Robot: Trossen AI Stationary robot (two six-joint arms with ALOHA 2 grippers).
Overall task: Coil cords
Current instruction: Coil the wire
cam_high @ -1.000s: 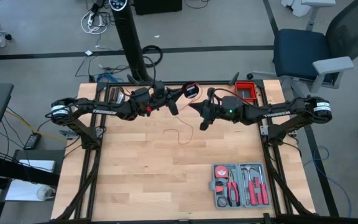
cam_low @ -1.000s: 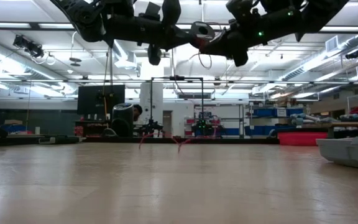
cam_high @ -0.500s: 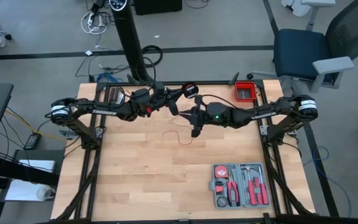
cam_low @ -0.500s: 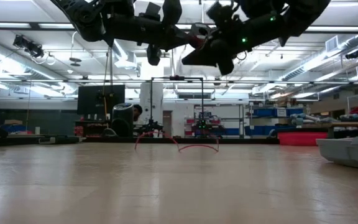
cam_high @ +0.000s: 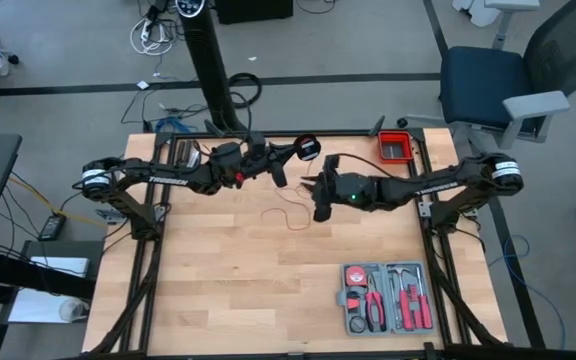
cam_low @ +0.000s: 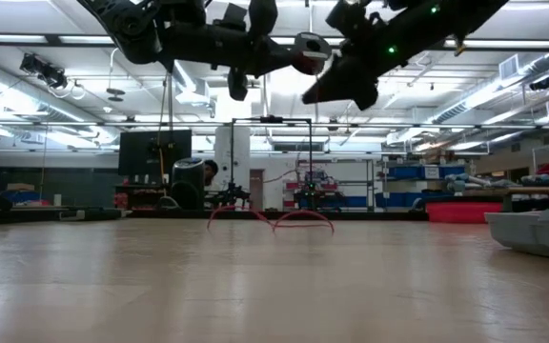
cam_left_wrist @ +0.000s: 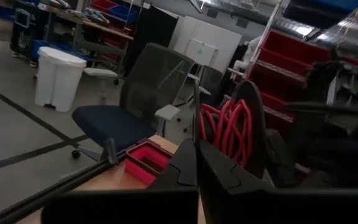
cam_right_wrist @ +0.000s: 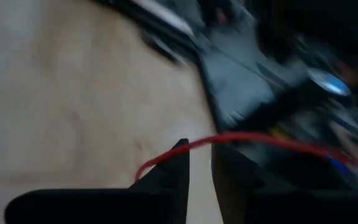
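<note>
Two dark jointed arms, white lettering along each forearm, silver-white rings at the shoulder joints, black cables looped alongside, green light glowing on the right wrist

The cord (cam_high: 286, 217) lies mid-table, tool case (cam_high: 386, 297) front right, bin (cam_high: 395, 148) rear right.

The high view looks straight down from well above, taking in the whole pale wooden table (cam_high: 238, 290). The low view sits at tabletop height, facing level across the boards toward the room behind. Both share the thin bright red cord (cam_high: 286, 215), lying near the table's centre, toward twelve o'clock. Each wrist view looks forward past its arm's own dark fingers (cam_left_wrist: 188, 171), very close.
</note>
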